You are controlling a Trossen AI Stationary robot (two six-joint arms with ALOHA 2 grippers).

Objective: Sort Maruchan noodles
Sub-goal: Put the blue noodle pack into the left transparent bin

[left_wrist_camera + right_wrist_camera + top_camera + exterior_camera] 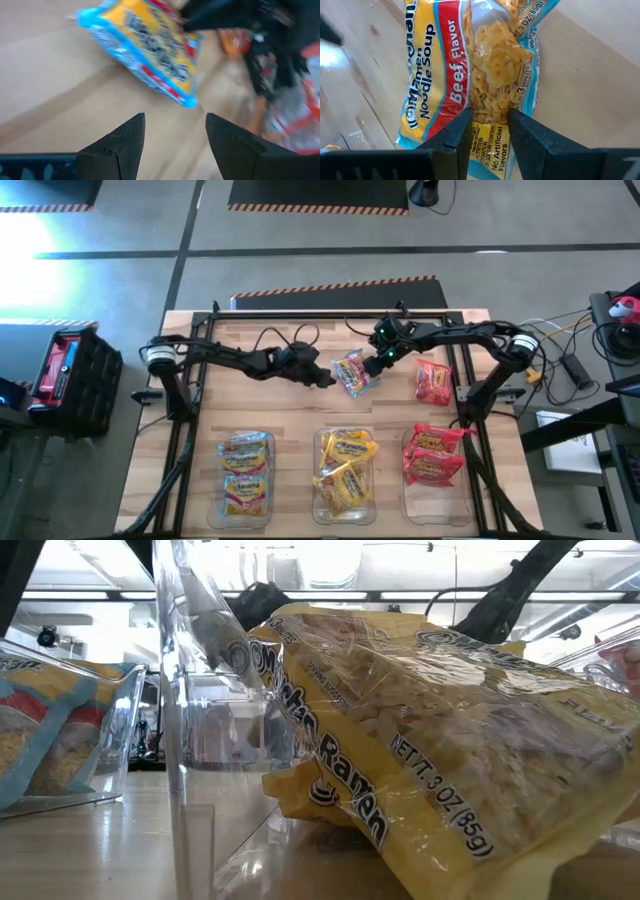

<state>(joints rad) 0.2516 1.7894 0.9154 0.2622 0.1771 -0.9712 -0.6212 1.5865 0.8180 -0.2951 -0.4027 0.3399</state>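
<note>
A: Blue-edged beef packet (470,70) sits mid-table at the far side, in the right gripper (381,361) — fingers pressed onto its crumpled edge, the rest of the packet stretching away from the wrist.

B: Left arm?

A: Left gripper (175,137) just beside it on the opposite side, fingers spread, nothing between them. Packet (145,50) lies straight ahead of its fingertips, close, not touching. Long axis runs skewed across its line of approach.

B: So a handoff?

A: My guess — the blue bin (245,480) is near-left, on the left arm's side, well apart from the right gripper. Both arms are close to the packet, but only the right one has it.

B: Others?

A: Yellow packets (345,465) in the middle bin, red packets (432,455) in the right bin. One red packet (433,382) loose on the table by the right arm.
</note>
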